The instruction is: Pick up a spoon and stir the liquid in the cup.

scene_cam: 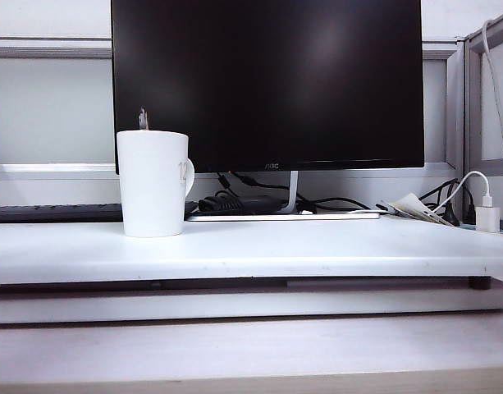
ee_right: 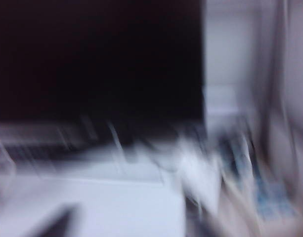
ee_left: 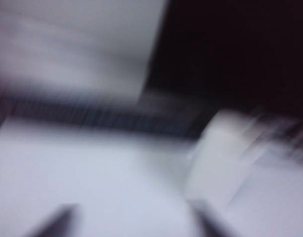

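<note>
The cup (scene_cam: 153, 185), a tall white mug with a loop handle, stands on the left part of the white table (scene_cam: 333, 246). The spoon's (scene_cam: 143, 120) slim silvery handle sticks up out of it. Neither arm shows in the exterior view. The left wrist view is badly blurred. In it the left gripper (ee_left: 134, 224) is open over bare table, its dark fingertips (ee_left: 57, 224) wide apart, and the cup (ee_left: 220, 158) is a white smear ahead and to one side. The right gripper (ee_right: 129, 224) is also open over the table, with nothing between its fingertips (ee_right: 57, 224).
A large dark monitor (scene_cam: 267, 82) stands right behind the cup, its stand and cables (scene_cam: 259, 201) at its foot. A dark keyboard (scene_cam: 54, 213) lies at the back left. A white charger with a cable (scene_cam: 486, 217) and papers (scene_cam: 411, 207) sit at the back right.
</note>
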Tool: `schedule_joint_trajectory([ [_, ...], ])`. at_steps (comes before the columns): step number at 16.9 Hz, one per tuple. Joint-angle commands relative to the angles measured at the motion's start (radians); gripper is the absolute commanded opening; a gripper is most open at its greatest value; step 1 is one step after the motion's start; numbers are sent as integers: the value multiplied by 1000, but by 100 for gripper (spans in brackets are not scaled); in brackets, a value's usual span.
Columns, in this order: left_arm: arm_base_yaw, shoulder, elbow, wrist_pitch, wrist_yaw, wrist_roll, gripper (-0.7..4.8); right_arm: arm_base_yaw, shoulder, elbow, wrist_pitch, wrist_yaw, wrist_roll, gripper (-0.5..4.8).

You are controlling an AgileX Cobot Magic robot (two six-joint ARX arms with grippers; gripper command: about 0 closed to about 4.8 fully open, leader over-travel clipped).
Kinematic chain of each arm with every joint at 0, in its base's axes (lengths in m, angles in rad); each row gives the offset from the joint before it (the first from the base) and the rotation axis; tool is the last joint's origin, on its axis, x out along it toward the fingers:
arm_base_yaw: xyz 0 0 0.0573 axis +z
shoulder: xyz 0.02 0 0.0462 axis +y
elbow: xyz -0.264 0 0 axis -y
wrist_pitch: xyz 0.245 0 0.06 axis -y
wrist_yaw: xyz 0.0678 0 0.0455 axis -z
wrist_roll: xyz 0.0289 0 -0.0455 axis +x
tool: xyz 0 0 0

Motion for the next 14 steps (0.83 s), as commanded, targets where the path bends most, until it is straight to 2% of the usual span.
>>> schedule_joint_trajectory([
  [1, 0, 16, 156, 29, 13, 52, 412, 0, 102, 163, -6, -106, 6, 337],
  [3, 0, 98, 243, 27, 108, 54, 412, 0, 267, 279, 45, -278, -43, 351],
  [6, -2, 322, 325, 45, 281, 66, 412, 32, 615, 464, 137, -394, -49, 356],
  [8, -77, 421, 323, 48, 240, 160, 412, 133, 841, 566, 238, -424, -49, 356],
  [11, -250, 597, 323, 53, 106, 186, 413, 346, 1166, 728, 298, -408, -50, 356],
  [13, -357, 655, 323, 59, 14, 211, 413, 417, 1341, 815, 298, -413, -82, 355],
  [14, -426, 678, 323, 50, -95, 221, 413, 466, 1444, 859, 295, -412, -131, 355],
])
